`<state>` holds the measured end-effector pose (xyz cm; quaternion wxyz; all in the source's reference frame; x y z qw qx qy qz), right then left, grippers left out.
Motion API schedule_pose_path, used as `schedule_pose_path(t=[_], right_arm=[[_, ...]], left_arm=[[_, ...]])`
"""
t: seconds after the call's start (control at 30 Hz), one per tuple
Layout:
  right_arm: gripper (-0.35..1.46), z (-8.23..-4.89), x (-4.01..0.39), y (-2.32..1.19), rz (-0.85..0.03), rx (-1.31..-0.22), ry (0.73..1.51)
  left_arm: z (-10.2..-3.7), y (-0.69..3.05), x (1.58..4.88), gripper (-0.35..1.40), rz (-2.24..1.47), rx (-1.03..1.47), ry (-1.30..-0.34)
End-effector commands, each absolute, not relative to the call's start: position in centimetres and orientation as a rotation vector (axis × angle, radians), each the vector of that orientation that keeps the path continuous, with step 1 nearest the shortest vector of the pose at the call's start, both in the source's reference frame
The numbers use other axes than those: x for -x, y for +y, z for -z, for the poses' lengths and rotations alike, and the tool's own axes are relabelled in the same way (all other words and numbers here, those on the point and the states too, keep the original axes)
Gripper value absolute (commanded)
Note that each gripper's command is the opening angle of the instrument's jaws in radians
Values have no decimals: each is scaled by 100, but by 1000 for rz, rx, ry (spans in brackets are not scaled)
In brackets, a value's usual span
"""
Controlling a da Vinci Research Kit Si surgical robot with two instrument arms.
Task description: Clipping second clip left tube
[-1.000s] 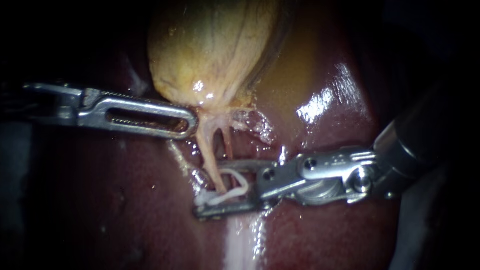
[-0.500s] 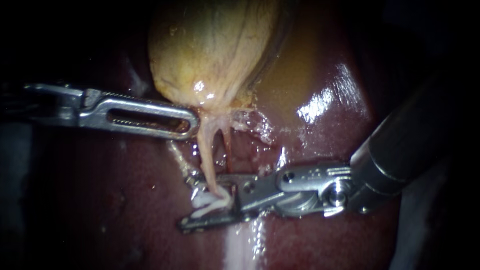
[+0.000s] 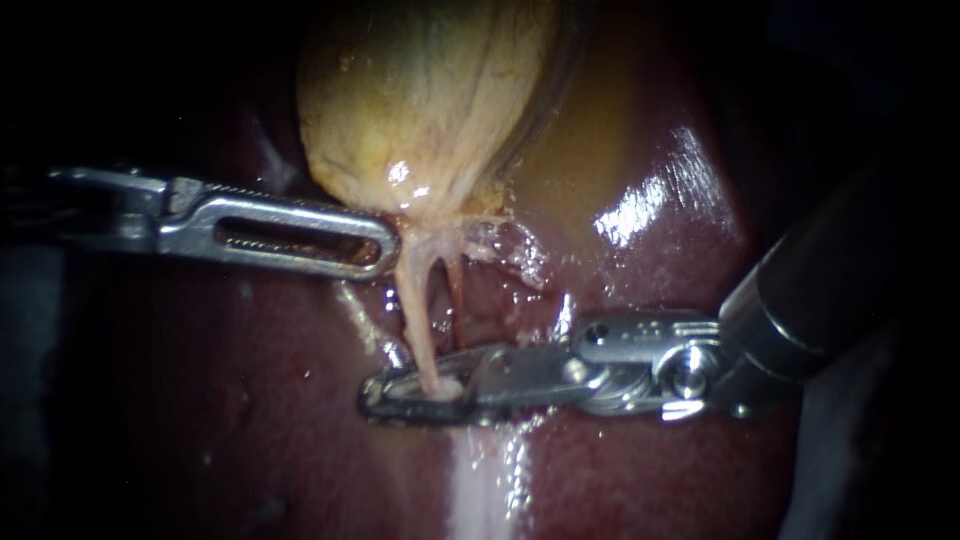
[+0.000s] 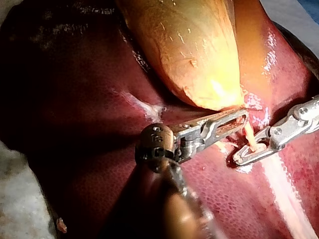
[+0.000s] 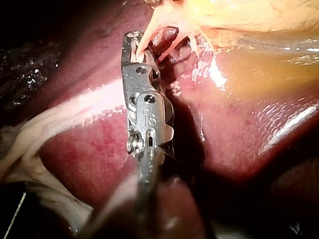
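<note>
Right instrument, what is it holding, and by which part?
The left tube, near its lower end, away from the gallbladder; the right instrument is shut on it.

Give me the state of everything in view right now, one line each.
Left instrument: tip at the neck of the gallbladder.
Right instrument: jaws shut on the clip.
Clip: squeezed around the left tube, between those jaws.
Left tube: whole, stretched straight.
Right tube: no clip, outside the jaws.
Gallbladder: rounded, whole.
</note>
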<state>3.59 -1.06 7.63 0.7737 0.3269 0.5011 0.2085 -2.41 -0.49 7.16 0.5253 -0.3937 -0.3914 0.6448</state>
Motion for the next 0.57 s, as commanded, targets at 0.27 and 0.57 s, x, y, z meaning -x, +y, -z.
schedule_pose_path(t=[0.27, 0.57], right_arm=[[-35, -767, -356, -105, -450, -711, 1068], [-35, -768, -354, -105, -462, -726, 1063]], left_arm=[[-717, -49, 241, -35, -1544, 942, -937], [-719, -48, 241, -35, -1544, 942, -937]])
